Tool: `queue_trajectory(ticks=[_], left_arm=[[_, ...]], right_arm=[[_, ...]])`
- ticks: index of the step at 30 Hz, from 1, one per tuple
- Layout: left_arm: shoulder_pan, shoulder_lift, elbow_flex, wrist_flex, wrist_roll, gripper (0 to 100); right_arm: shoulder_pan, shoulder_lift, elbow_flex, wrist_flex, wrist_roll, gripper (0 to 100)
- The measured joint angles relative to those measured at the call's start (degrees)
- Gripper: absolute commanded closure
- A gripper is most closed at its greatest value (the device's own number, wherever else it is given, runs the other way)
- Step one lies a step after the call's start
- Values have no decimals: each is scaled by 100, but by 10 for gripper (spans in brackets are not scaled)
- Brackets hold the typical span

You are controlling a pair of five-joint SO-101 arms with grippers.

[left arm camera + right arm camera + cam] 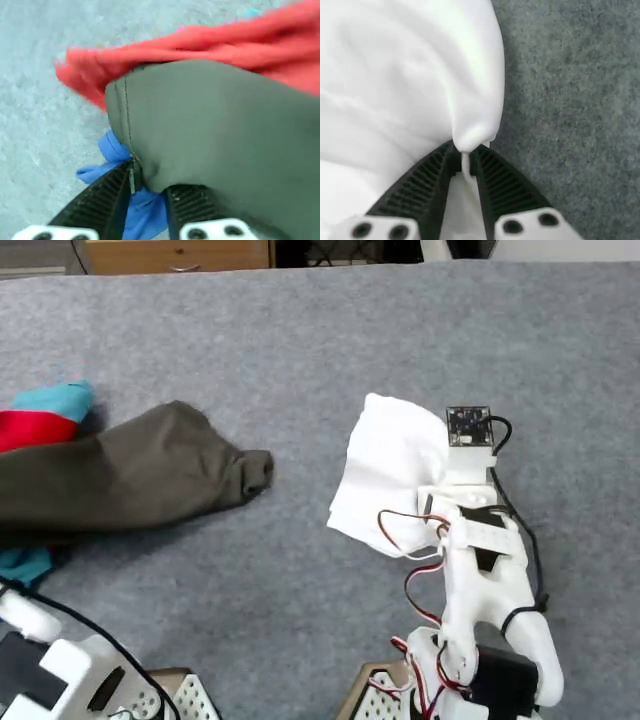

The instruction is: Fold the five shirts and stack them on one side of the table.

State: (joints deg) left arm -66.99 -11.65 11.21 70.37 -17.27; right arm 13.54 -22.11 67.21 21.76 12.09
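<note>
While the right gripper (465, 165) is nipping a thin white shirt (395, 75) fold and the left gripper (145, 192) the olive shirt (215, 135) hem, I am risking slips.

A: Supporting surface?
B: A table (300, 340) with a grey felt-like cover.
A: What lies on it?
B: A white shirt (385, 470); well apart from it, an olive shirt (130, 475) overlapping a red shirt (35, 428) and a teal shirt (60, 398).

Left end effector (149, 181) and right end effector (464, 156) are both pinched closed.
</note>
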Motion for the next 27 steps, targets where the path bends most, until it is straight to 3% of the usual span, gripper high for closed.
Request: queue_trajectory(ticks=[5, 11, 19, 25, 27], left_arm=[[334, 0, 431, -9, -141, 751], [1327, 18, 536, 686, 316, 738], [3024, 1152, 686, 862, 1767, 743], [3253, 2857, -176, 914, 2822, 747], [3288, 3323, -580, 958, 3024, 799]], right_arm=[[0, 0, 0, 0, 0, 983], [0, 0, 0, 0, 0, 983], [0, 0, 0, 0, 0, 983], [0, 0, 0, 0, 0, 983], [0, 0, 0, 0, 0, 983]])
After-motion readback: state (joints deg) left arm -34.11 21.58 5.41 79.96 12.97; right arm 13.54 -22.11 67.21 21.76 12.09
